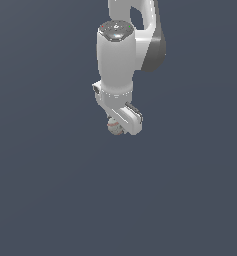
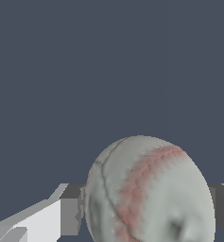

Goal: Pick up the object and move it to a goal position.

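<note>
Off-white ball (image 2: pixel 149 191) clamped between the gripper's (image 1: pixel 117 129) fingers (image 2: pixel 70 216), open grey ground all round.

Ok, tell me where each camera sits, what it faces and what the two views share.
Exterior view: off the arm, facing the arm and gripper over a plain dark surface.
Wrist view: on the wrist, looking past grey fingers at the ball between them.
Shared: the ball and gripper.
</note>
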Tool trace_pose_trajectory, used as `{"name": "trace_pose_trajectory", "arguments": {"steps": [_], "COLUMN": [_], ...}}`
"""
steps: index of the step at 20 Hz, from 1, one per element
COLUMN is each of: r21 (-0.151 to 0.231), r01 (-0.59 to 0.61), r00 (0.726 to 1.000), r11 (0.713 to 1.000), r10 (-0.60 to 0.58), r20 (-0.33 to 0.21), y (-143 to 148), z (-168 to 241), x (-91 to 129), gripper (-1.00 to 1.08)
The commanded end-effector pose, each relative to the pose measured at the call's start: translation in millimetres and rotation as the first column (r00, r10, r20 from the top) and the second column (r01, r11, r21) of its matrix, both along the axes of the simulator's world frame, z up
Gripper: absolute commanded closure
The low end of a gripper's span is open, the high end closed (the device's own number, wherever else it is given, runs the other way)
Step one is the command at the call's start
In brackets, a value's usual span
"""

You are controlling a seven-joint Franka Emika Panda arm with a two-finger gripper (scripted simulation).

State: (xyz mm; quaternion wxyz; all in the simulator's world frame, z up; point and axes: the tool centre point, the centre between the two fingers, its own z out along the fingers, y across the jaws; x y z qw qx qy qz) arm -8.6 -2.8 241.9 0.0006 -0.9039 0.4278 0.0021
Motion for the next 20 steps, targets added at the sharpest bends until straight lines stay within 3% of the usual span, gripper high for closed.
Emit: {"name": "trace_pose_trajectory", "arguments": {"steps": [1,13,20], "r21": [0.000,-0.002,-0.002], "r01": [0.001,0.001,0.001], "r00": [1.000,1.000,1.000], "r11": [1.000,1.000,1.000], "r10": [-0.001,-0.001,-0.001], "r20": [0.002,0.003,0.003], "y": [-8,-43,-57], "z": [29,163,221], "x": [-10,-56,-73], "gripper": [1.08,1.08,1.08]}}
